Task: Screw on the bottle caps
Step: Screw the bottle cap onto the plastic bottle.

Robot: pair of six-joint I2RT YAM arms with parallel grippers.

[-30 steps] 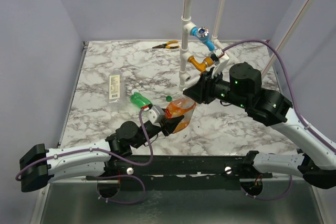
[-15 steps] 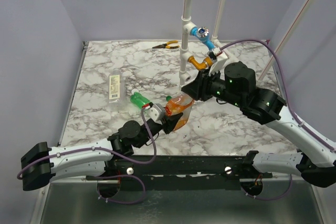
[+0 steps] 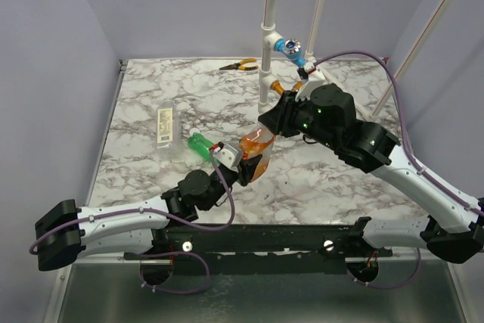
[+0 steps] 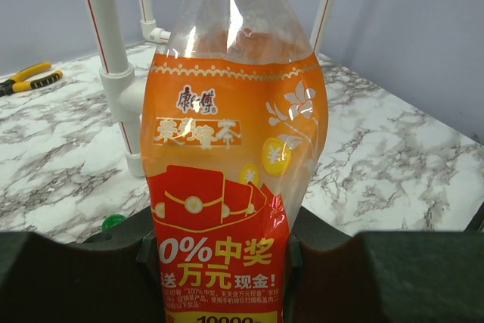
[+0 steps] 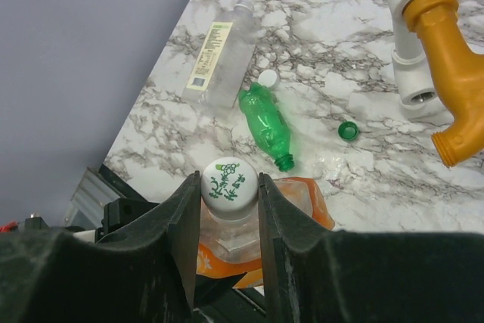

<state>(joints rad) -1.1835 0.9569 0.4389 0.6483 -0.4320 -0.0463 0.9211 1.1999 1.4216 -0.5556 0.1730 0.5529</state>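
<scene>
My left gripper (image 3: 243, 166) is shut on the lower body of the wide orange bottle (image 3: 255, 150), holding it tilted up off the table; its label fills the left wrist view (image 4: 227, 187). My right gripper (image 5: 229, 187) is shut on a white cap with green print (image 5: 229, 179) that sits on top of this bottle's neck. The slim green bottle (image 5: 266, 122) lies open on the table, with a dark green cap (image 5: 348, 130) loose to its right. The clear bottle with a pale label (image 5: 219, 62) lies further back, and a small white cap (image 5: 268, 77) lies by the green bottle's base.
A white pipe frame (image 3: 266, 73) with a blue tap handle (image 3: 291, 47) and an orange tap (image 5: 446, 88) stands just behind the grippers. Pliers (image 3: 239, 66) lie at the table's back edge.
Both grippers have moved toward the back with the orange bottle between them. The bottle now stands more upright, with the right gripper over its top.
</scene>
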